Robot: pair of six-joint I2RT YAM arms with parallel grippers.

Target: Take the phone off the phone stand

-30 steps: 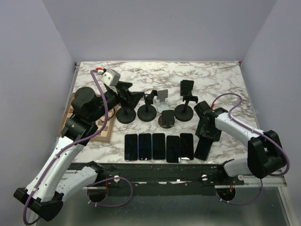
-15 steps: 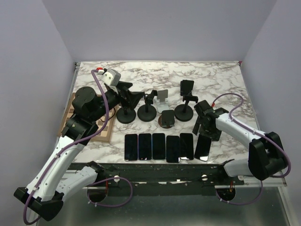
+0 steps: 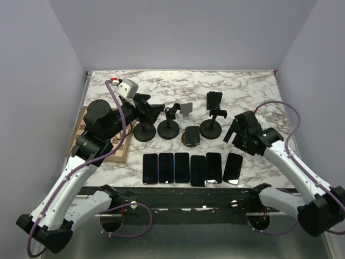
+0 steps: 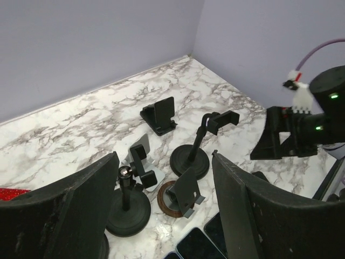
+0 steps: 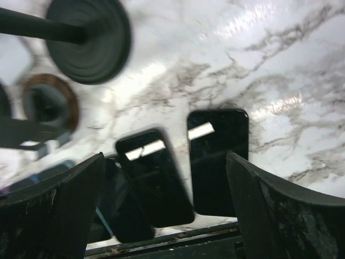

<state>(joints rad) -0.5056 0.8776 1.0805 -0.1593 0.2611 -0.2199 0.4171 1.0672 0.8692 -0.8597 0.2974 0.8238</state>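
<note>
Black phone (image 3: 233,168) flat, screen up, right end of row; round-base phone stand (image 3: 210,128) upright behind.

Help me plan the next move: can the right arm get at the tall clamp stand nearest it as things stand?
Probably yes. The right pincer hangs open just beside the clamp stand, and nothing stands between them. The row of phones lies flat nearer the arms, out of that path.

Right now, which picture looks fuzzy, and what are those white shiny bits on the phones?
Right wrist view: fuzzy, the stand base smeared; the white bits are light glare on the phone screens and marble table. Left wrist view: mostly sharp, near fingers dark. Top view: sharp, evenly lit.
</note>
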